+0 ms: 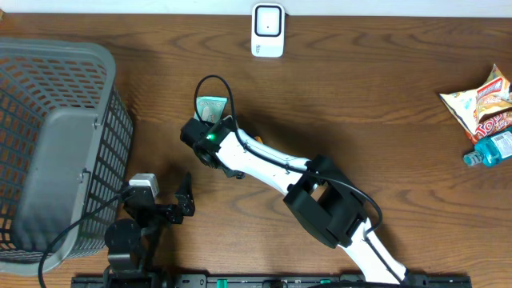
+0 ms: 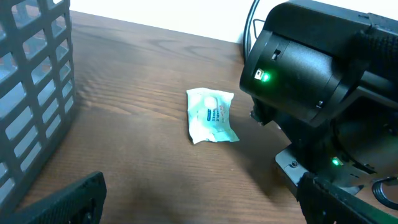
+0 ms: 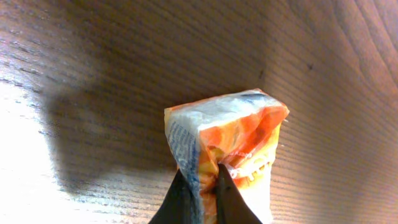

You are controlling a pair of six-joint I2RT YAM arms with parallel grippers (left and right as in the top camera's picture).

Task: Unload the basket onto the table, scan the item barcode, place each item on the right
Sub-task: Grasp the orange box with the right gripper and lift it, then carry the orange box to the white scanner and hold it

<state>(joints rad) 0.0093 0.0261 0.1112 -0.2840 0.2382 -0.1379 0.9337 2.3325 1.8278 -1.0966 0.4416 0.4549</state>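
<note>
With right gripper (image 3: pixel 202 180) clamped on the small packet (image 3: pixel 230 130) just off centre toward eleven o'clock, and left gripper (image 1: pixel 166 194) spread wide, idle at seven o'clock, seemingly grasp step: next, lift and turn unseen barcode toward scanner (image 1: pixel 267 30) at twelve o'clock.

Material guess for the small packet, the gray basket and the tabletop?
The packet looks like thin plastic film, fairly glossy: it creases softly and carries printed color. The basket looks like molded plastic, matte gray, with open lattice walls. The tabletop is wood or wood-look laminate, with brown grain and a slight sheen; which one, I can't tell.
</note>
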